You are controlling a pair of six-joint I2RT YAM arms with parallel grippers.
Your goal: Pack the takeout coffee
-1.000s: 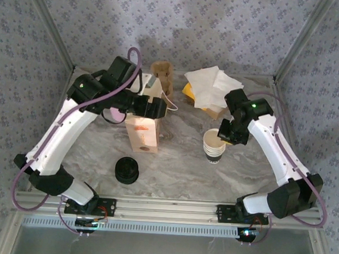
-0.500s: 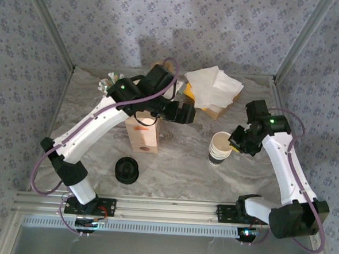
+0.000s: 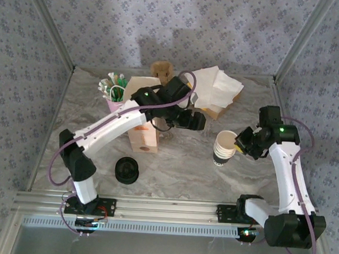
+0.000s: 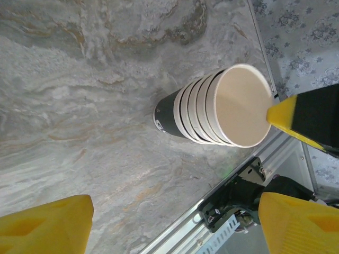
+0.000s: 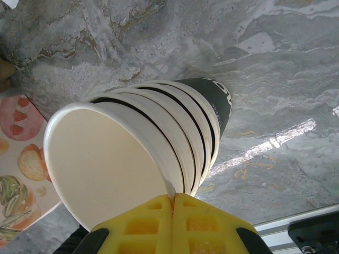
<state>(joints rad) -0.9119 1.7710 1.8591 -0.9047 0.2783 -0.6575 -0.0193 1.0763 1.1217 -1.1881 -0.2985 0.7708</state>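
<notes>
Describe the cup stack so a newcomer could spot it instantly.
On the marble table, look right. A stack of pale paper cups sits there, rim pinched by the right hand. Unlike the squat black lids, it is open-topped with a dark base.

left end effector (image 3: 196, 122): jaws wide apart | right end effector (image 5: 172, 211): jaws pinched together

The left fingers (image 4: 45, 225) are showing bright yellow, and beyond them the stack of cups (image 4: 222, 108) is showing cream walls with thin dark lines over a black base. The bench (image 4: 79, 79) is running grey with brownish marbling. Left of the yellow right fingers (image 5: 175, 222), a card (image 5: 18, 143) is showing what may be printed fruit in red, orange and green.
</notes>
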